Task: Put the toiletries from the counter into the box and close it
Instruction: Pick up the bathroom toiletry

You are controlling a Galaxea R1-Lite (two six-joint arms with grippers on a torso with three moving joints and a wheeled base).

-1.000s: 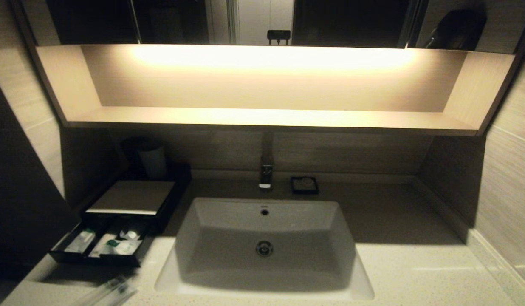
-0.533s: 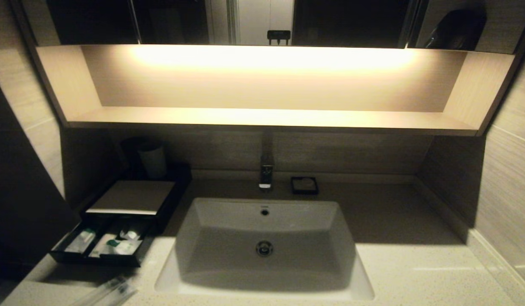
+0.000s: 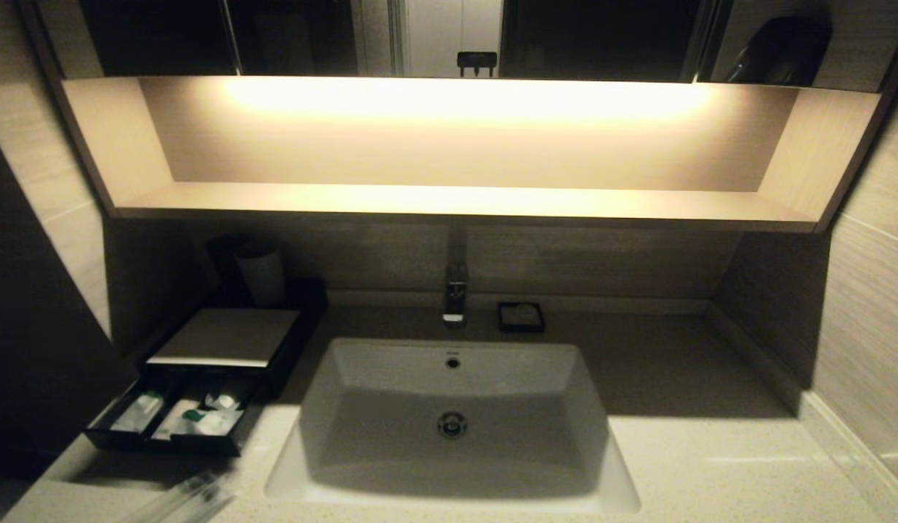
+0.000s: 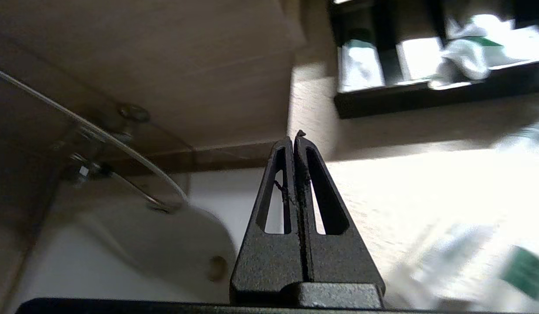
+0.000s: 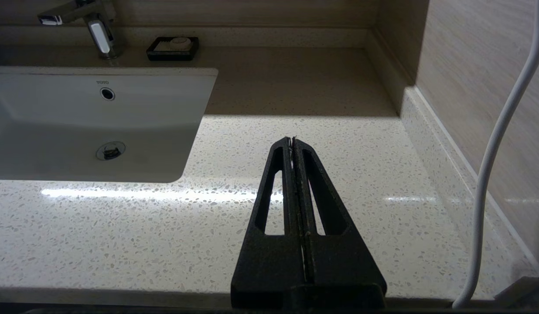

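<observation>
Fingers of the left gripper [image 4: 295, 138] were pressed together on nothing, above the counter [image 4: 383, 183], with the box [image 3: 224, 338] at one o'clock from them, its drawer [image 3: 169, 428] pulled out and holding toiletries [image 3: 202, 420]. Wrapped packets lay on the counter at six o'clock from the drawer. Parked over bare counter, the right gripper [image 5: 292, 140] was closed too.

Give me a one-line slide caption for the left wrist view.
Left pincer shut and empty above the counter, wrapped toiletries beside it, open box drawer beyond.
</observation>
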